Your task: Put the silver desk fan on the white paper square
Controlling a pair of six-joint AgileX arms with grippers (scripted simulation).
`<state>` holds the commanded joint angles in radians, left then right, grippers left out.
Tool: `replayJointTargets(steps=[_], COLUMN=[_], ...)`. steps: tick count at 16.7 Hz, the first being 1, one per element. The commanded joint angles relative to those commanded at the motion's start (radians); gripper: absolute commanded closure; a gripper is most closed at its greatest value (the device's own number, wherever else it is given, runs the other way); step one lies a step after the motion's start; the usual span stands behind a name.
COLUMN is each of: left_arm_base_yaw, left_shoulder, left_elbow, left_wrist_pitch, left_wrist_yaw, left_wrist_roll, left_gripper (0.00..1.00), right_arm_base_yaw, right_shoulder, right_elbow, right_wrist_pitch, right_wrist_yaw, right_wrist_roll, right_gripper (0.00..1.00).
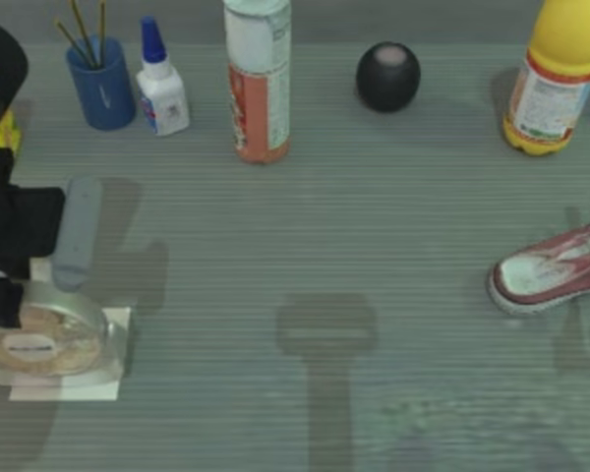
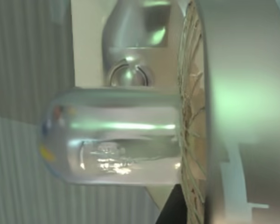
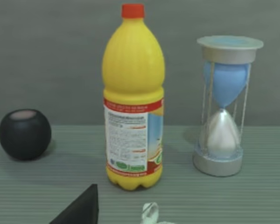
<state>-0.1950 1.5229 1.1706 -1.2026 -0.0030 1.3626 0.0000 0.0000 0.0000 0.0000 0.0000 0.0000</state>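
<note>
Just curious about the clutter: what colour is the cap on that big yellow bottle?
Red. The yellow bottle wears a red cap, seen best in the right wrist view.

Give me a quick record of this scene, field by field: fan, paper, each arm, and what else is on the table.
fan: silver desk fan over the white paper square, near left
left arm: left gripper at the fan
right arm: out of the top view
far edge: pen cup, glue bottle, spray can, black ball, yellow bottle
right side: red sneaker
</note>
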Motion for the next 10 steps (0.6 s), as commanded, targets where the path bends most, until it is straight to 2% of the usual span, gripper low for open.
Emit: replayJointTargets(steps=[4, 10], left_arm_base_yaw=[0.0, 0.0], left_shoulder=[0.0, 0.0], left_elbow=[0.0, 0.0], left_wrist_pitch=[0.0, 0.0], left_wrist_yaw=[0.0, 0.0], left_wrist_roll=[0.0, 0.0], left_gripper=[0.02, 0.0], right_arm_base_yaw=[0.0, 0.0], right_shoulder=[0.0, 0.0], right_elbow=[0.0, 0.0], right_wrist_pitch=[0.0, 0.0], right_wrist_yaw=[0.0, 0.0], right_wrist_roll=[0.0, 0.0], right_gripper=[0.0, 0.0])
